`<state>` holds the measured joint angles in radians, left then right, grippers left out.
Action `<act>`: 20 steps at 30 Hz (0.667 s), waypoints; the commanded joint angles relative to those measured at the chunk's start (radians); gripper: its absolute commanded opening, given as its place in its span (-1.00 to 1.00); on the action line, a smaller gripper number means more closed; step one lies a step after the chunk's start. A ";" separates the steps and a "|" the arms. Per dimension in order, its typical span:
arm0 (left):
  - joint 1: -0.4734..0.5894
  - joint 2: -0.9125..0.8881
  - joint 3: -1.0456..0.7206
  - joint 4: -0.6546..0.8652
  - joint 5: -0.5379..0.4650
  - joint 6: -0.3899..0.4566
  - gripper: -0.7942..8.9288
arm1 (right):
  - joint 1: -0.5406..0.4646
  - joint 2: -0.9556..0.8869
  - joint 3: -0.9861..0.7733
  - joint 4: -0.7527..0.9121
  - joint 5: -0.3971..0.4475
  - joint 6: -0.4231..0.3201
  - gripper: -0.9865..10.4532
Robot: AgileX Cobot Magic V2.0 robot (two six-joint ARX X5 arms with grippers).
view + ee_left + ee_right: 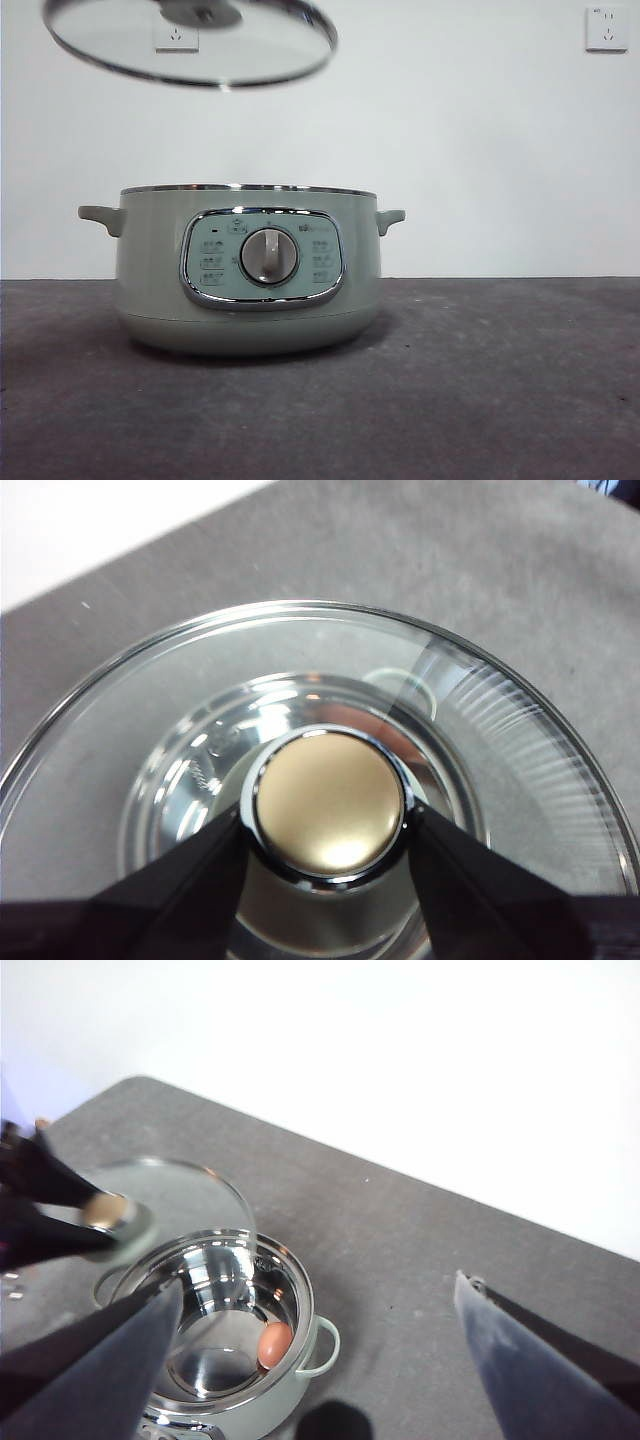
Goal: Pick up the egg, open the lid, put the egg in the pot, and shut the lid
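The sage-green pot (150, 260) stands open on the dark table, its dial panel facing the front view. The reddish-brown egg (275, 1343) lies inside the pot (300, 1380) against its shiny wall. My left gripper (328, 825) is shut on the knob (330, 800) of the glass lid (500, 730) and holds it tilted, high above the pot and offset to its left side in the front view (190, 50). The right wrist view shows the lid (190, 1200) held by the left gripper (100, 1218). My right gripper (318, 1285) is open and empty, high above the pot.
A white wall stands behind the table, with one socket (607, 28) at the upper right and another (176, 38) seen through the lid. The table's far edge (400, 1175) runs close behind the pot.
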<state>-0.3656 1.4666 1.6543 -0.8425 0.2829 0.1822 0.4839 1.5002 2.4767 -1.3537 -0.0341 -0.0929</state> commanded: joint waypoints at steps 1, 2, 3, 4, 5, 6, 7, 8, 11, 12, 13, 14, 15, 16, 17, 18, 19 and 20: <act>-0.009 0.043 0.010 0.055 0.012 0.028 -0.85 | 0.001 -0.055 -0.045 -0.025 -0.003 0.011 -0.01; -0.009 0.057 0.010 0.063 0.012 0.031 -0.85 | 0.001 -0.076 -0.064 -0.025 -0.003 0.011 -0.01; -0.010 0.068 0.010 0.071 0.012 0.031 -0.85 | 0.001 -0.096 -0.084 -0.025 -0.002 0.011 -0.01; -0.011 0.082 0.010 0.085 0.013 0.031 -0.85 | 0.001 -0.121 -0.109 -0.025 -0.002 0.011 -0.01; -0.015 0.093 0.010 0.099 0.013 0.031 -0.85 | 0.001 -0.144 -0.137 -0.025 -0.001 0.011 -0.01; -0.018 0.103 0.010 0.109 0.013 0.031 -0.85 | 0.001 -0.164 -0.161 -0.025 0.002 0.011 -0.01; -0.020 0.114 0.010 0.119 0.012 0.031 -0.85 | 0.001 -0.191 -0.194 -0.025 0.002 0.011 -0.01; -0.020 0.124 0.010 0.126 0.013 0.031 -0.85 | 0.001 -0.209 -0.219 -0.025 0.002 0.011 -0.01; -0.022 0.156 0.010 0.134 0.013 0.031 -0.85 | 0.001 -0.265 -0.302 -0.025 0.002 0.011 -0.01; -0.024 0.167 0.010 0.135 0.013 0.031 -0.85 | 0.001 -0.279 -0.325 -0.025 0.002 0.011 -0.01; -0.029 0.181 0.010 0.137 0.013 0.031 -0.85 | 0.001 -0.298 -0.354 -0.025 0.010 0.011 -0.01; -0.033 0.191 0.010 0.138 0.013 0.031 -0.85 | 0.001 -0.312 -0.375 -0.025 0.019 0.011 -0.01; -0.035 0.202 0.010 0.138 0.012 0.031 -0.85 | 0.001 -0.324 -0.396 -0.025 0.031 0.011 -0.01; -0.035 0.212 0.009 0.137 0.012 0.031 -0.85 | 0.001 -0.338 -0.417 -0.025 0.042 0.010 -0.01; -0.037 0.224 0.009 0.138 0.013 0.031 -0.85 | 0.001 -0.351 -0.437 -0.025 0.050 0.011 -0.01; -0.040 0.233 0.009 0.138 0.012 0.031 -0.85 | 0.001 -0.361 -0.453 -0.025 0.054 0.011 -0.01; -0.044 0.241 0.009 0.140 0.012 0.031 -0.85 | 0.001 -0.370 -0.468 -0.025 0.054 0.011 -0.01; -0.047 0.249 0.009 0.142 0.012 0.031 -0.85 | 0.001 -0.378 -0.481 -0.024 0.054 0.011 -0.01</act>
<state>-0.4076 1.7279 1.6539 -0.7380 0.2802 0.2016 0.4839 1.1305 2.0083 -1.3537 0.0196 -0.0898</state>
